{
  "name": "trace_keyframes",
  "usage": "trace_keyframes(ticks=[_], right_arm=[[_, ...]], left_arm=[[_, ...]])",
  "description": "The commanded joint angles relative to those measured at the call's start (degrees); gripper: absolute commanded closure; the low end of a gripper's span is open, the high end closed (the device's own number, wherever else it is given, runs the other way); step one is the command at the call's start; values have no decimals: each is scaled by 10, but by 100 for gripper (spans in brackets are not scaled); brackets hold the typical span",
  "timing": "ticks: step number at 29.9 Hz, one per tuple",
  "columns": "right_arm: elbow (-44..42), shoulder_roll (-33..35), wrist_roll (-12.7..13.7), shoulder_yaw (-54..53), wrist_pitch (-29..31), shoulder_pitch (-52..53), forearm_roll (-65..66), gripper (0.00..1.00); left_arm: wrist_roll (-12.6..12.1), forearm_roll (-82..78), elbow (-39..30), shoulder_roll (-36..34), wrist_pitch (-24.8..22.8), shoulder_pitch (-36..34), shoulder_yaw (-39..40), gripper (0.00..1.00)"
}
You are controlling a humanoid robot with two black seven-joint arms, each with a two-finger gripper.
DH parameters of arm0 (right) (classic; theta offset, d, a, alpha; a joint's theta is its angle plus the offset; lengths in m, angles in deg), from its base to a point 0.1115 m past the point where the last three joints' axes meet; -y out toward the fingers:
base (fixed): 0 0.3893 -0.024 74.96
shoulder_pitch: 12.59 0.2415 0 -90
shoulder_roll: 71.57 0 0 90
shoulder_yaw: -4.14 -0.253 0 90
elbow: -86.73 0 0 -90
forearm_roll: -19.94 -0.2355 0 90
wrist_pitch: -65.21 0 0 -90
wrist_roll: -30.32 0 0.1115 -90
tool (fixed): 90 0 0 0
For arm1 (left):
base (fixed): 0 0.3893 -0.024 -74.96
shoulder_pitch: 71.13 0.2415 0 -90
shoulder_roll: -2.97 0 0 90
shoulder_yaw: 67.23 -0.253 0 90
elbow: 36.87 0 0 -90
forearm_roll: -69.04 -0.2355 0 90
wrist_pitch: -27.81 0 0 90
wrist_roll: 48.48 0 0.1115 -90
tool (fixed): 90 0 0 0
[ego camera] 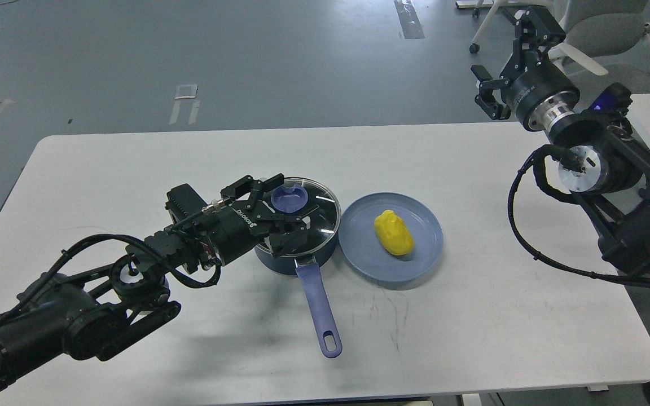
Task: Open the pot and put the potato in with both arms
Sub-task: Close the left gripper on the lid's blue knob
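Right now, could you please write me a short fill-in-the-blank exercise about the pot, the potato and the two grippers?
1. The potato lies on the blue ____.
2. The glass lid is still ____ the pot.
3. The ____ gripper sits at the lid's blue knob, fingers spread either side.
4. The right gripper is raised, holding ____.

Missing words: plate; on; left; nothing

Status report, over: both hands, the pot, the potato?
Left hand open around blue lid knob, right hand open, raised, empty. Dark navy saucepan still lidded. Yellow toy potato on round blue plate. Nothing in the way.
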Motion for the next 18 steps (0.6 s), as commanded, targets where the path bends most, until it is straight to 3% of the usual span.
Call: trace_keyframes(ticks=[1,12,15,16,18], right_arm=[[0,0,0,-1,1,-4,0,0],[0,1,0,-2,1,-11,0,0],[0,1,0,-2,1,-12,0,0],[0,1,0,-2,1,-14,0,0],[0,1,0,-2,1,-15,0,0]], left_arm=[[0,4,10,6,0,-2,1,2],[0,4,18,13,0,1,-3,4],[1,5,18,13,0,-6,-34,30],[1,5,18,13,0,-7,-37,52],[1,5,19,13,0,-7,-37,64]])
